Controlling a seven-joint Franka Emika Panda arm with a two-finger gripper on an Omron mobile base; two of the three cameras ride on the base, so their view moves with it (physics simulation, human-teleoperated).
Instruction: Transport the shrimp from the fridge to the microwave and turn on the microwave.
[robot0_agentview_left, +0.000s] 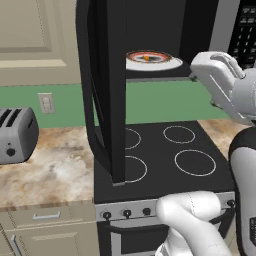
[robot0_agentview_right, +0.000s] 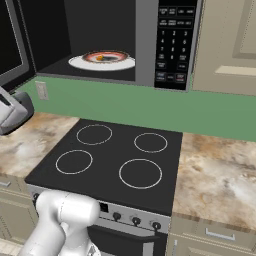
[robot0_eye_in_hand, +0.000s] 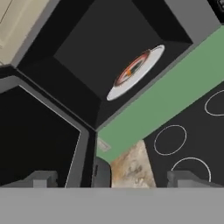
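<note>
From the left base view, the large black box-shaped microwave (robot0_agentview_left: 150, 30) hangs above the black four-ring stovetop (robot0_agentview_left: 165, 155), its dark windowed door (robot0_agentview_left: 102, 90) swung wide toward the camera; the tiny orange-pink shrimp (robot0_agentview_left: 146, 58) lies on a round orange-rimmed plate (robot0_agentview_left: 167, 64) inside the cavity. From the right base view, the shrimp (robot0_agentview_right: 100, 58) sits well inside, with the button keypad (robot0_agentview_right: 173, 42) to the right of the opening. In the hand view, the two grey fingers (robot0_eye_in_hand: 114, 178) stand wide apart and empty, outside the cavity; the open door (robot0_eye_in_hand: 39, 140) lies nearest, left of them, so closing it looks like the next job.
</note>
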